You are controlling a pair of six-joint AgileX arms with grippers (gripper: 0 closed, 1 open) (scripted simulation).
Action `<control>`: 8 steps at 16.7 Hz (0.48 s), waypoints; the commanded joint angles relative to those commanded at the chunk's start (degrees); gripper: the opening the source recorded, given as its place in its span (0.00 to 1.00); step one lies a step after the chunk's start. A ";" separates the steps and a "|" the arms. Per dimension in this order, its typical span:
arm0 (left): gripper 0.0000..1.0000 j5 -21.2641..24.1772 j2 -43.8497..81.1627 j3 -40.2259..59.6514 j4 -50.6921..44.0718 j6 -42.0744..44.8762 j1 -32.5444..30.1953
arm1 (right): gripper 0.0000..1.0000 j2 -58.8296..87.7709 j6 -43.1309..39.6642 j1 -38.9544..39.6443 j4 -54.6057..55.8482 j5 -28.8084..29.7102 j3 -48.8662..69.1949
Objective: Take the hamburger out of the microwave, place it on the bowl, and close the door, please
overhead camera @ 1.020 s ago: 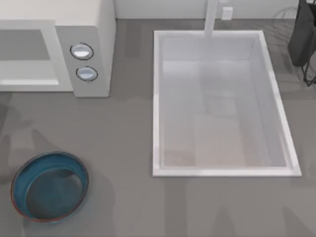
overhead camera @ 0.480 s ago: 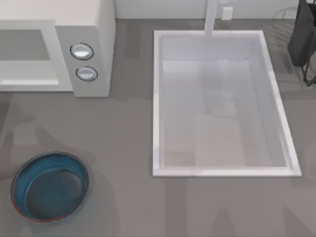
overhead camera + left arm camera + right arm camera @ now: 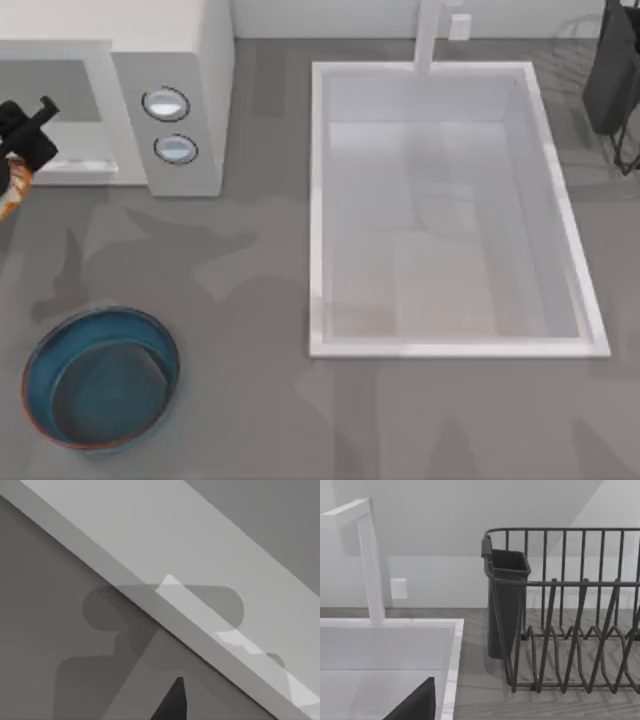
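The white microwave (image 3: 185,60) stands at the table's back left, its front cavity (image 3: 50,110) open toward me. The hamburger is partly in view at the left edge, held by my left gripper; the door is out of view. Near the front left sits the deep blue bowl (image 3: 100,377), with nothing inside it. My left gripper (image 3: 32,122) reaches in from the left edge, in front of the cavity's lower lip and well behind the bowl. In the left wrist view a dark fingertip (image 3: 172,705) hangs over a grey surface beside a white slab (image 3: 200,555) that bears the gripper's shadow. The right wrist view has a dark fingertip (image 3: 417,705) over the sink's corner.
A white rectangular sink (image 3: 320,200) with a faucet (image 3: 428,35) fills the middle and right of the table. A dark wire dish rack (image 3: 570,610) with a cutlery holder (image 3: 610,70) stands at the back right. Bare grey counter lies between the microwave and the bowl.
My left gripper has come into the top view at the left edge, in front of the microwave cavity. Its shadow now spreads over the counter above the bowl.
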 joint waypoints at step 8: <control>0.00 -13.22 15.45 24.75 -53.69 -60.51 -18.67 | 1.00 0.00 0.00 0.00 0.00 0.00 0.00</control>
